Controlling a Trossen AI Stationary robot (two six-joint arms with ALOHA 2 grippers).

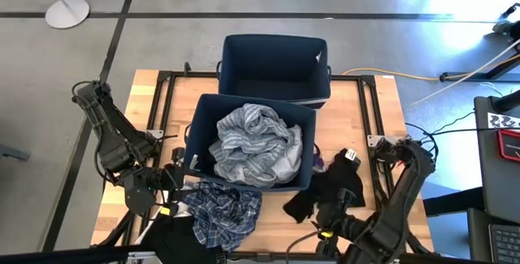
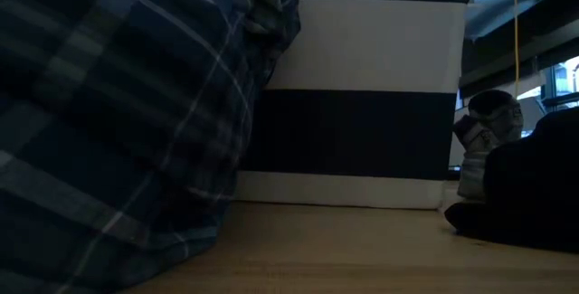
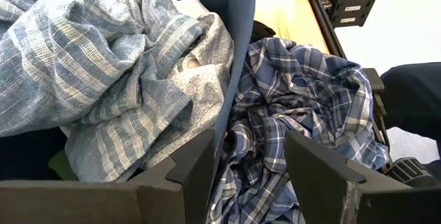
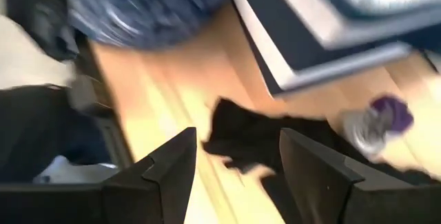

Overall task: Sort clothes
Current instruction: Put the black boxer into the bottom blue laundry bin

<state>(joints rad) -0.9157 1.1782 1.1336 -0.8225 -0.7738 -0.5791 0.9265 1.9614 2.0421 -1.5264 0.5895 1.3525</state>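
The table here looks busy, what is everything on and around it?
Fabric bins: two, navy blue; the far bin looks empty, the near bin holds clothes, mid-table.
Striped garment: one, pale grey-blue, piled in the near bin.
Plaid shirt: one, dark blue, crumpled on the table in front of the near bin.
Black garment: one, black, on the table right of the near bin.
Small bundle: one, grey and purple, beside the black garment by the bin's corner.
Table: one, pale wood with a black frame.
Left gripper: jaws open, at the near bin's edge by the plaid shirt.
Right gripper: jaws open, above the black garment.
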